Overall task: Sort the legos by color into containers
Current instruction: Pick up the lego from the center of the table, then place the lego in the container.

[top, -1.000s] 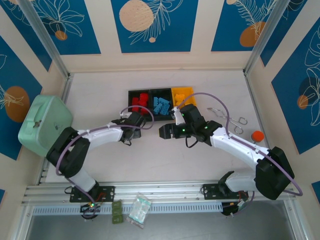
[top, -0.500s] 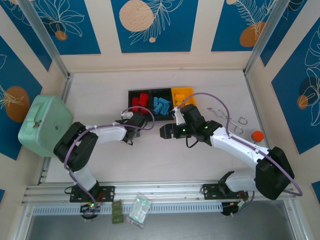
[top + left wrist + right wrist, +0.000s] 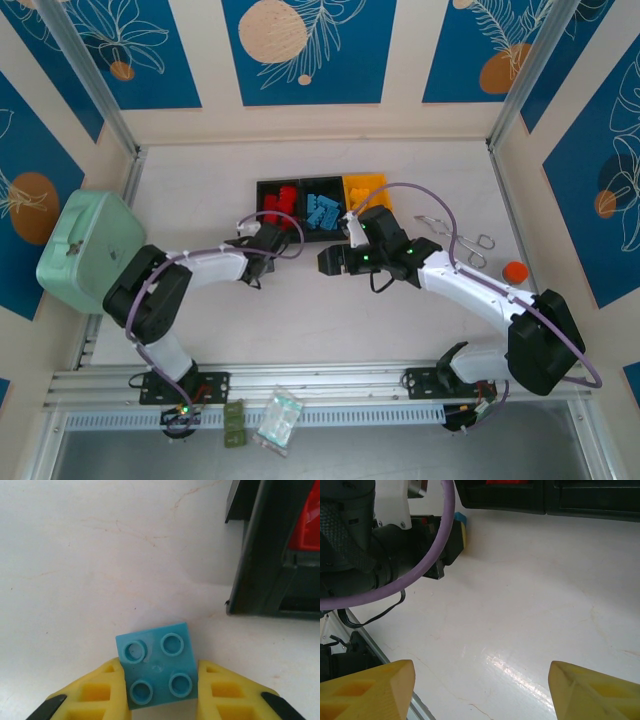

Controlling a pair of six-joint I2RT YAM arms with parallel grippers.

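The left tool [image 3: 160,669] is closed narrowly on a light blue two-by-two lego [image 3: 156,672]. One yellow finger is pressed against each side, and the studs are turned up. The lego is held low over the white bench [image 3: 75,570]; whether it rests on the surface cannot be told. Just beside it, the corner of a black bin [image 3: 257,560] is seen with red inside. The right tool [image 3: 482,690] is spread wide over bare bench, with nothing held or touched. From overhead, the row of containers [image 3: 300,182] is laid out in full: red legos [image 3: 280,205] in the left black bin, light blue legos [image 3: 322,210] in the middle one, and yellow legos [image 3: 366,190] in the yellow bin [image 3: 350,182].
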